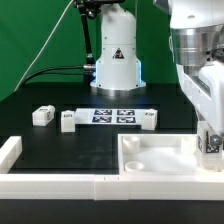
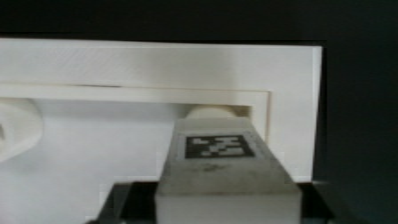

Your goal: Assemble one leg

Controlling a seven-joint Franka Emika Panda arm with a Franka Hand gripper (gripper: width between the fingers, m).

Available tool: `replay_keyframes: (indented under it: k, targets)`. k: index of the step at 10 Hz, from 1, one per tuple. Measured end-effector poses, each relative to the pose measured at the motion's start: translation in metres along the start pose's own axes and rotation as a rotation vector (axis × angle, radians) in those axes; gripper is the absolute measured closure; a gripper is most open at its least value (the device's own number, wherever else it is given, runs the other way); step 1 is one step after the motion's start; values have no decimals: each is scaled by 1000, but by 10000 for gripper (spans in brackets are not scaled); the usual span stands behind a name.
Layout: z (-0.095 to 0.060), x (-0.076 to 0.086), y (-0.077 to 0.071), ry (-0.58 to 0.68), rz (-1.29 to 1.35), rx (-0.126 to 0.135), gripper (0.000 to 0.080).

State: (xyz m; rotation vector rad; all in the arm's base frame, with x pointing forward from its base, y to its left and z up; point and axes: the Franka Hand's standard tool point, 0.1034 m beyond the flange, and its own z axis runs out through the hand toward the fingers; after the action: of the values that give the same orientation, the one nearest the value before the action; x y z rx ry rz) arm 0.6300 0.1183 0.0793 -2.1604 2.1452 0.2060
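My gripper (image 1: 210,132) is at the exterior view's right, shut on a leg (image 1: 211,145), a chunky white block with a tag. It holds the leg upright over the right end of the large white tray-like part (image 1: 150,156). In the wrist view the leg (image 2: 217,150) fills the middle between my dark fingers (image 2: 132,202), and its far end meets the round socket in a corner of the tray-like part (image 2: 160,70). My gripper (image 2: 217,208) grips the leg's near end. Three more legs (image 1: 42,115) (image 1: 68,120) (image 1: 149,119) lie on the black table.
The marker board (image 1: 112,115) lies between the loose legs in front of the arm's white base (image 1: 117,62). A white L-shaped rail (image 1: 40,182) runs along the table's front edge and up its left side.
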Motion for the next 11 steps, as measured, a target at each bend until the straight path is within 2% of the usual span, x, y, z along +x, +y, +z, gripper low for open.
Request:
replay_keyframes:
  k: [1,2,3,4,5,6,11]
  targets:
    - [0,0,0,0,-36,0,508]
    - [0,0,0,0,-83,0,397]
    - [0,0,0,2,-145,-1,397]
    - [0,0,0,2,-270,-2,212]
    - [0,0,1,3,-407,-4,212]
    - [0,-1,1,3,-541,-4,159]
    - [1,-3,1,8,-1108,-10,150]
